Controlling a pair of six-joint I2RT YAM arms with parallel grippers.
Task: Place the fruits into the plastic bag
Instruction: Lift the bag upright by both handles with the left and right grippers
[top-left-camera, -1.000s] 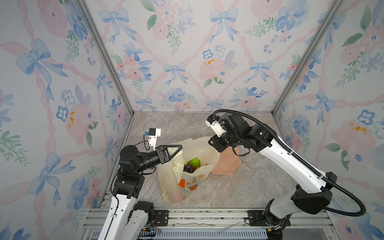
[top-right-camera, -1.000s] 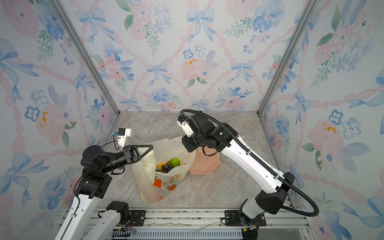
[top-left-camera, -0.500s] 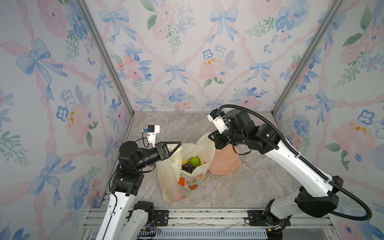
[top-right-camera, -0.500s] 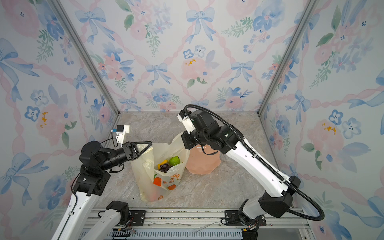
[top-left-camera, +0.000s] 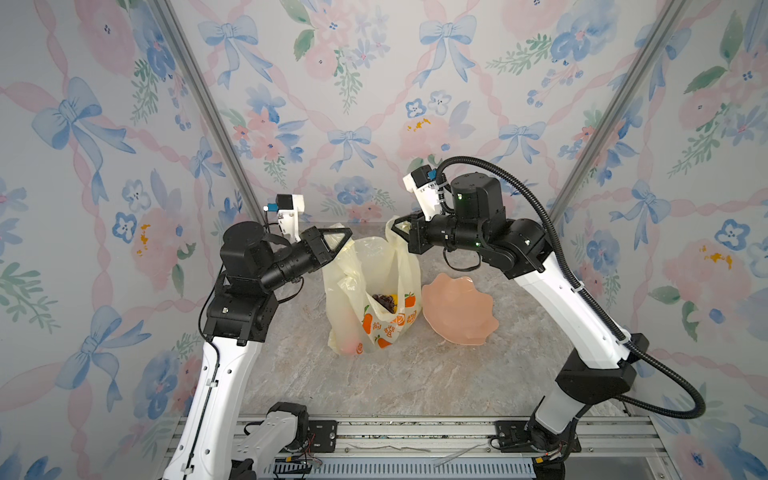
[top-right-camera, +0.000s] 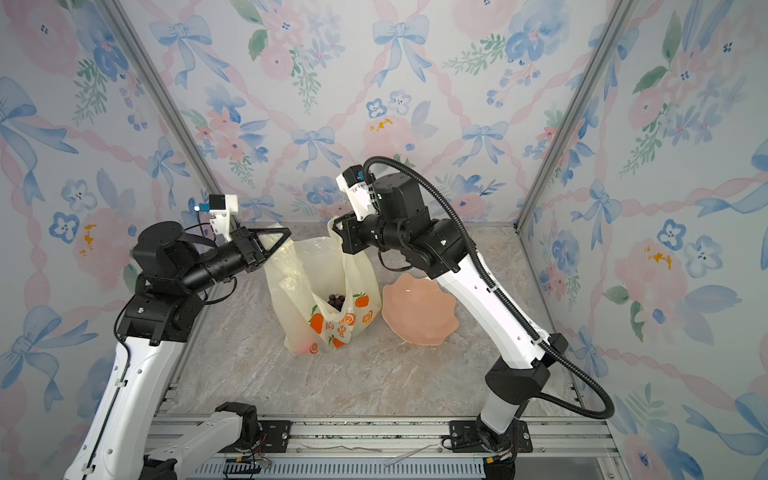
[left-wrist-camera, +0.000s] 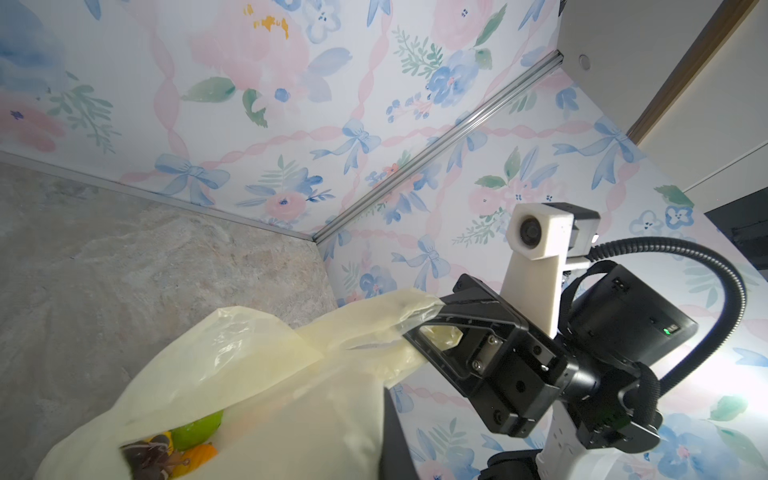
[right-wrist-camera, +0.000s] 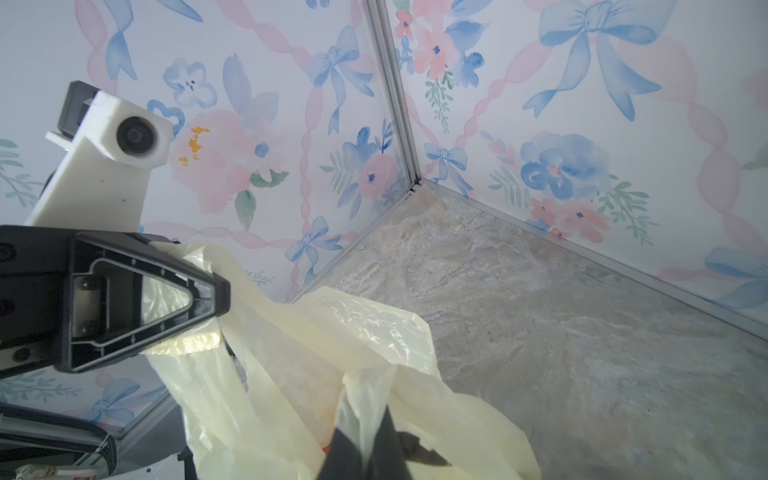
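The plastic bag (top-left-camera: 357, 299) is thin, soft and slippery. It stands just beside the pink dish (top-left-camera: 457, 311), fruits (top-left-camera: 384, 300) inside. The left tool (top-left-camera: 347, 232) and right tool (top-left-camera: 397, 222) each pinch a handle (left-wrist-camera: 374, 316), the best hold.

plastic bag (top-left-camera: 374, 266): is now drawn upright, raised by its handles | right gripper (top-left-camera: 395, 225): is now clamped on a handle | pink dish (top-left-camera: 457, 307): is now uncovered

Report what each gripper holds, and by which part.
Both hold the plastic bag by its handles: the left gripper pinches one, the right gripper the other.
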